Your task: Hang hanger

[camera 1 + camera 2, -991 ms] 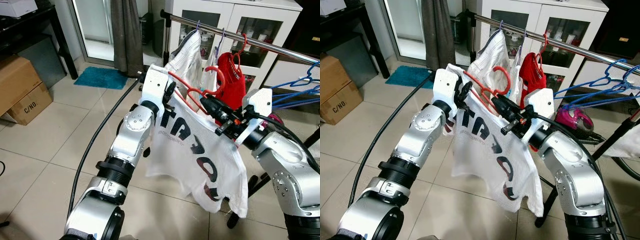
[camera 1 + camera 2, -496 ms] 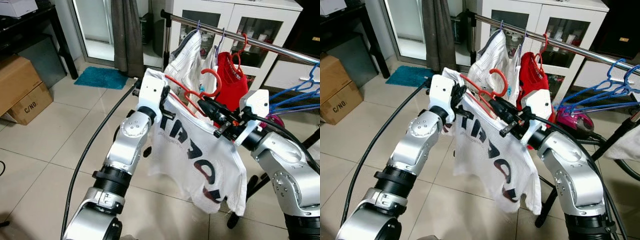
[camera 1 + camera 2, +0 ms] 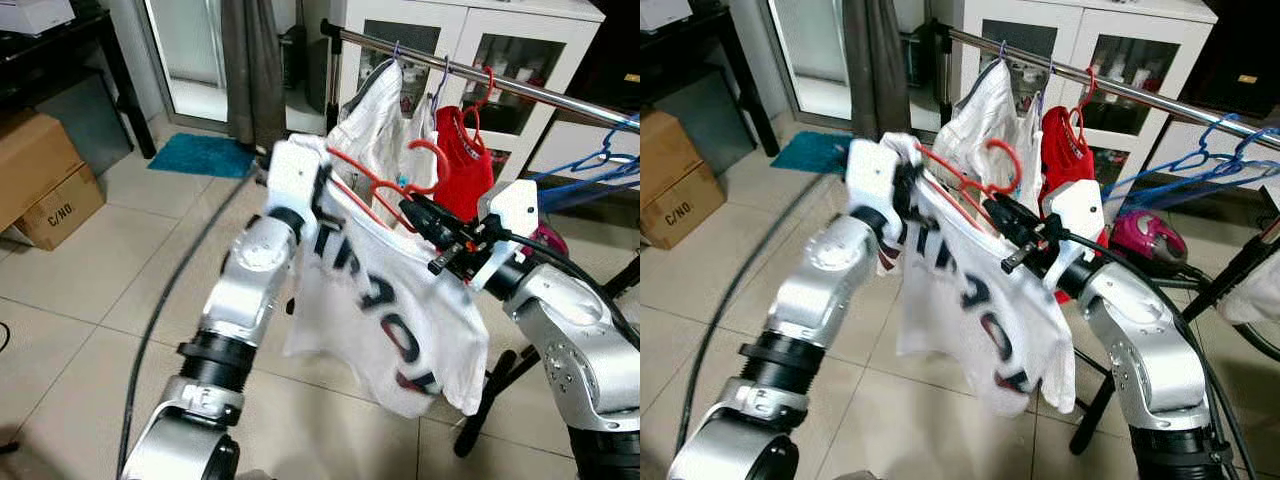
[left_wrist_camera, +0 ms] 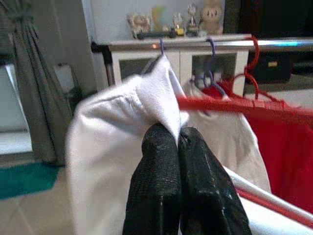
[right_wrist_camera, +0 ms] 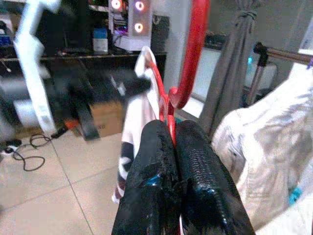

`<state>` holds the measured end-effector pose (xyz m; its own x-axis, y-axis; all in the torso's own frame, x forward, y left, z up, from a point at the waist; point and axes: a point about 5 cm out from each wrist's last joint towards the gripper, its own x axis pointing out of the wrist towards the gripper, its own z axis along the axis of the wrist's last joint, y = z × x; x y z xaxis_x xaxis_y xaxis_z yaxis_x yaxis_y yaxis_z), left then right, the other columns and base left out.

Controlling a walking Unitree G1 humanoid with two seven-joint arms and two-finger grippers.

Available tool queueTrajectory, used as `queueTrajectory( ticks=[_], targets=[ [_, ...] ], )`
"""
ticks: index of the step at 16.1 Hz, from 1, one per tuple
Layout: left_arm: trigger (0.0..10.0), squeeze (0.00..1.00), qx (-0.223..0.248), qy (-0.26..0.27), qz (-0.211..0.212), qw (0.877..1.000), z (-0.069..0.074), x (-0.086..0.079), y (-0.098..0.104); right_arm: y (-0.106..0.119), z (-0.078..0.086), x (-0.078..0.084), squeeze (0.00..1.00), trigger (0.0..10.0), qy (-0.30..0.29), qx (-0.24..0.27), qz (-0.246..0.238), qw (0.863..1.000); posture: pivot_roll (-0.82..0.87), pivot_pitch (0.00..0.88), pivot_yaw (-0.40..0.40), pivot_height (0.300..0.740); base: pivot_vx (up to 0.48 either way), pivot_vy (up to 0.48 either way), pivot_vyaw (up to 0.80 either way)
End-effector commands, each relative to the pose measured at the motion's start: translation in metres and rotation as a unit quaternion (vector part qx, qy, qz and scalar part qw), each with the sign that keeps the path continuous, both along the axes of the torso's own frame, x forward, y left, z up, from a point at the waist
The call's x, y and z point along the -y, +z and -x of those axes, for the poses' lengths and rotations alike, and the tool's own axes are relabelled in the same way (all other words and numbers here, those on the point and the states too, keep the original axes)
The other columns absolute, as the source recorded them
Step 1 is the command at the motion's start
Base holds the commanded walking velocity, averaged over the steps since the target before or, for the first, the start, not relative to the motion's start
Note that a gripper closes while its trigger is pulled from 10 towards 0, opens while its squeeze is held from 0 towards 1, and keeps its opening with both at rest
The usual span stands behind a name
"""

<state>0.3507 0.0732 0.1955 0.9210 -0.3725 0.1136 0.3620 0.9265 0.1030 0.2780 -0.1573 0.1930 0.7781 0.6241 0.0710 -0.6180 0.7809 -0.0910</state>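
Observation:
A red hanger [image 3: 362, 178] carries a white T-shirt [image 3: 385, 320] with dark lettering, held up between my two arms in front of the metal clothes rail [image 3: 540, 92]. My left gripper [image 3: 322, 182] is shut on the shirt's shoulder over the hanger's end; the wrist view shows its fingertips [image 4: 166, 139] pinching white cloth beside the red hanger [image 4: 234, 108]. At the hanger's neck, just under the hook, my right gripper [image 3: 412, 212] is shut, its fingers [image 5: 156, 142] clamping the red hanger [image 5: 193, 54]. The hook sits below and short of the rail.
On the rail hang a white shirt [image 3: 372, 110], a red garment [image 3: 465, 165] and blue hangers [image 3: 600, 165]. A white cabinet [image 3: 480, 40] stands behind. The rack's black leg [image 3: 500, 385] is at the right. A cardboard box [image 3: 45, 175], teal mat [image 3: 205, 155] and curtain [image 3: 250, 70] lie left.
My left gripper has drawn its end of the shirt leftward and the shirt has swung beneath the hanger. The right gripper has hardly moved. Both stay shut.

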Motion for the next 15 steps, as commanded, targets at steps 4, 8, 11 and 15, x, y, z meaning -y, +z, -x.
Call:
queueTrajectory(
  ticks=[4, 8, 11, 15],
  targets=[
    [0.0, 0.0, 0.051, 0.031, 0.012, 0.998, -0.001, -0.029, 0.038, -0.009, 0.004, 0.005, 0.0, 0.0, -0.009, -0.005, 0.027, 1.0, 0.01, 0.0, 0.016, 0.74, 0.0, 0.0, 0.0],
    [0.0, 0.0, 0.05, 0.055, -0.006, 0.997, -0.009, -0.055, 0.05, -0.014, 0.005, 0.003, 0.0, 0.0, -0.003, -0.009, 0.039, 0.999, 0.01, 0.0, 0.021, 0.74, 0.0, 0.0, 0.0],
    [0.0, 0.0, 0.036, 0.02, -0.021, 0.999, -0.006, -0.048, 0.044, -0.017, 0.006, 0.003, 0.0, 0.0, -0.002, -0.011, 0.067, 0.998, 0.01, 0.0, 0.022, 0.74, 0.0, 0.0, 0.0],
    [0.0, 0.0, 0.029, -0.094, -0.09, 0.991, 0.008, -0.005, 0.027, -0.017, 0.006, -0.005, 0.0, 0.0, 0.013, 0.002, 0.123, 0.992, 0.01, 0.0, 0.02, 0.74, 0.0, 0.0, 0.0]
  ],
)
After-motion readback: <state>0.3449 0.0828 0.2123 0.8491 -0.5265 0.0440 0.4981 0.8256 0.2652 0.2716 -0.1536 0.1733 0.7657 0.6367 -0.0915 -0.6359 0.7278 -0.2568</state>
